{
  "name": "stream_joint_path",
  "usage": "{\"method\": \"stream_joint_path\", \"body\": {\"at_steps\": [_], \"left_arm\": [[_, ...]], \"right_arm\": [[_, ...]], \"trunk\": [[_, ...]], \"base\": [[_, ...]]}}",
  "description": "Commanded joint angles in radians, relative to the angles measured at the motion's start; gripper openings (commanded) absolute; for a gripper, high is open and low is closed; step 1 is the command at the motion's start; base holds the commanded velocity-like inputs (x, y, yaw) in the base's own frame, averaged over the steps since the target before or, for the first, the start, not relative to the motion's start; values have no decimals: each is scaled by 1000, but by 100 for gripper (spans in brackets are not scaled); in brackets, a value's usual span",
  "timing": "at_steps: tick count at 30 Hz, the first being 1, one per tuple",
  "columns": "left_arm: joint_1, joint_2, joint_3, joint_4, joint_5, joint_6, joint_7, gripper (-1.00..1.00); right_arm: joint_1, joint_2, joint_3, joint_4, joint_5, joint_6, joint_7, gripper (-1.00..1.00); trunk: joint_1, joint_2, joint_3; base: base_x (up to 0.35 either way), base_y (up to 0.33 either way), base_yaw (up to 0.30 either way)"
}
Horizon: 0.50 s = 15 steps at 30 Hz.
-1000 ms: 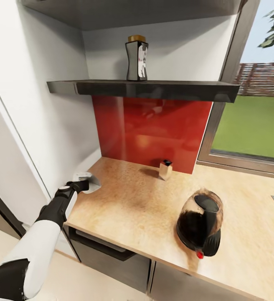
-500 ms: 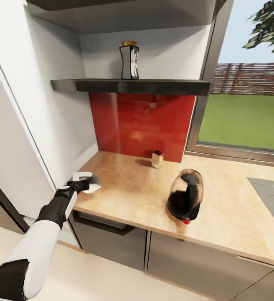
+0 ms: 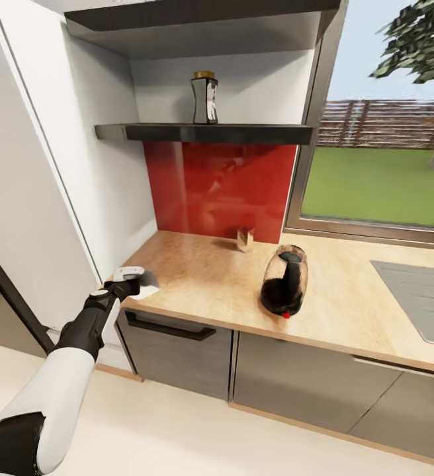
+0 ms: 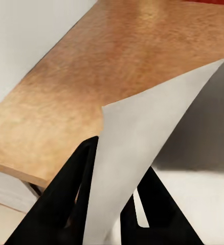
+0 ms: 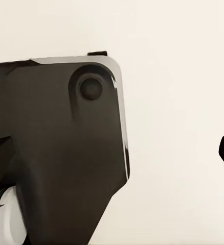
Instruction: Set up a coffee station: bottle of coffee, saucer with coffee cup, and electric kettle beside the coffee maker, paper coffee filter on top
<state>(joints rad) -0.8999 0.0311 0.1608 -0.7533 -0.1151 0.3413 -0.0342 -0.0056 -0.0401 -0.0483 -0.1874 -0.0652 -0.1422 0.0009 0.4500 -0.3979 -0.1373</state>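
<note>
**A home kitchen by a garden window**

A beige kitchen countertop [image 3: 197,277] over dark grey cabinets [image 3: 177,350]. Above it, a red splashback [image 3: 210,192] and dark shelf [image 3: 204,133]; right of it, a window [image 3: 382,178] onto grass.

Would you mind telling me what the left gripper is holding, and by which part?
The left gripper holds the paper coffee filter, pinched by one side wall at its open rim between the fingers, with one finger inside the filter.
</note>
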Motion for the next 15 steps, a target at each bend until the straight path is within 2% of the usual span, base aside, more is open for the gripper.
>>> {"method": "stream_joint_path", "body": {"at_steps": [1, 6, 12, 15], "left_arm": [[-1, 0, 2, -6, -14, 5, -8, -100], [0, 9, 2, -13, -15, 5, -72, -100], [1, 14, 1, -15, -13, 4, -89, -100], [2, 18, 1, -14, -14, 2, -120, -100]], "right_arm": [[-1, 0, -2, 1, -7, -4, 2, 100], [-1, 0, -2, -1, -7, -4, 2, 100], [-1, 0, -2, -1, -7, -4, 1, 100], [-1, 0, -2, -1, -7, -4, 1, 100]], "trunk": [[0, -2, -2], [0, -2, -2], [0, -2, -2], [0, -2, -2]], "base": [[-336, 2, 0], [-286, 1, 0], [-49, 0, 0], [-7, 0, 0]]}}
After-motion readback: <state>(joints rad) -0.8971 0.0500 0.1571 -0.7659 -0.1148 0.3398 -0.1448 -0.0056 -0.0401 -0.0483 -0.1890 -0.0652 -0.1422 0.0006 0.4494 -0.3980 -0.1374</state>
